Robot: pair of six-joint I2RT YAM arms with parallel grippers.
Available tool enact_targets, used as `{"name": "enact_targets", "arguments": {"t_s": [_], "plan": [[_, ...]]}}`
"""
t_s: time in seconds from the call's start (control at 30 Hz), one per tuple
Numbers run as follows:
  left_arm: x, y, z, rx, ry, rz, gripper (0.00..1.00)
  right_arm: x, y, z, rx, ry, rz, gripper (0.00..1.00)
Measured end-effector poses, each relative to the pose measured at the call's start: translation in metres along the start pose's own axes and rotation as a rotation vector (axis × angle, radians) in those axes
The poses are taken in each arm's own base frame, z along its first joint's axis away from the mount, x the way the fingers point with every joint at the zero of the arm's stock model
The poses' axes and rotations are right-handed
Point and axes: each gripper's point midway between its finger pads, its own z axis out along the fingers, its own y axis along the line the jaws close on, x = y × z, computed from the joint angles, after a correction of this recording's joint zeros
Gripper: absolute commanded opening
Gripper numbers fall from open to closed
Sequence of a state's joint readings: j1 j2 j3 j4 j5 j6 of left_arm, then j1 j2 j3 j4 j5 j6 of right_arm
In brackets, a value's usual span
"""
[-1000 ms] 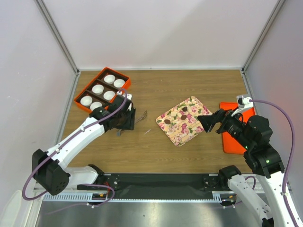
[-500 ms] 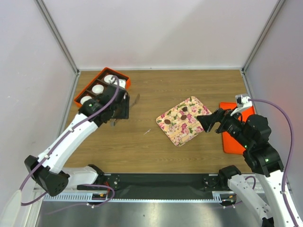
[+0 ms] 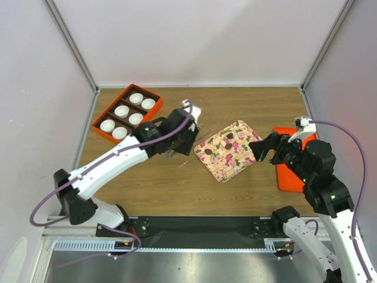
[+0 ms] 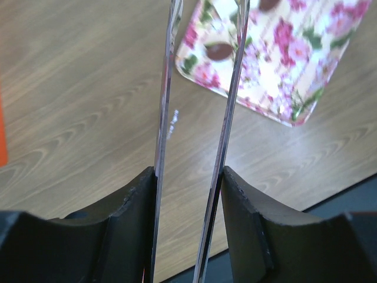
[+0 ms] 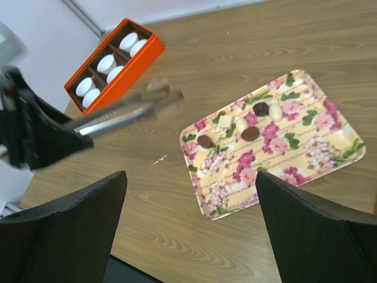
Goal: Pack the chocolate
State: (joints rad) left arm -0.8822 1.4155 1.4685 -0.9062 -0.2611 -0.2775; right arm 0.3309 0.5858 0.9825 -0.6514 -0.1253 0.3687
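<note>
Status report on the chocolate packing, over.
Left gripper clamped on tongs, tips near the tray. Right gripper open, empty, beside the tray. Chocolate pieces on tray, none in tongs. Nothing in the way.

Chocolate (image 3: 209, 151) on tray (image 3: 221, 168), right of box (image 3: 128, 114).

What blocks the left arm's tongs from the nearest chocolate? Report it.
Nothing visible does. The left gripper grips the tongs, and the nearest chocolate lies uncovered near the corner of the flowered tray, seen between the tong arms.
</note>
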Motion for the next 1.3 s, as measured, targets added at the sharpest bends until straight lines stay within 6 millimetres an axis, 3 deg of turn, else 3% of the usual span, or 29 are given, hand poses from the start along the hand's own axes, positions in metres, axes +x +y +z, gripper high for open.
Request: {"name": "enact_targets", "arguments": {"t_s": [0.2,0.77,1.0,1.3], "plan": [[0.019,-0.026,0.018,0.029,0.056,0.067,0.52,-0.017,-0.005,-0.006,0.047,-0.057,-0.009,1.00],[0.063,-0.035,0.054,0.069,0.118,0.079,0.57,-0.023,-0.023,-0.005,0.149,-0.091,-0.013,1.00],[0.067,-0.039,0.069,0.066,0.138,0.083,0.56,-0.022,-0.024,-0.005,0.155,-0.090,-0.013,1.00],[0.069,-0.039,0.072,0.058,0.146,0.076,0.56,-0.023,-0.026,-0.005,0.166,-0.094,-0.016,1.00]]}}
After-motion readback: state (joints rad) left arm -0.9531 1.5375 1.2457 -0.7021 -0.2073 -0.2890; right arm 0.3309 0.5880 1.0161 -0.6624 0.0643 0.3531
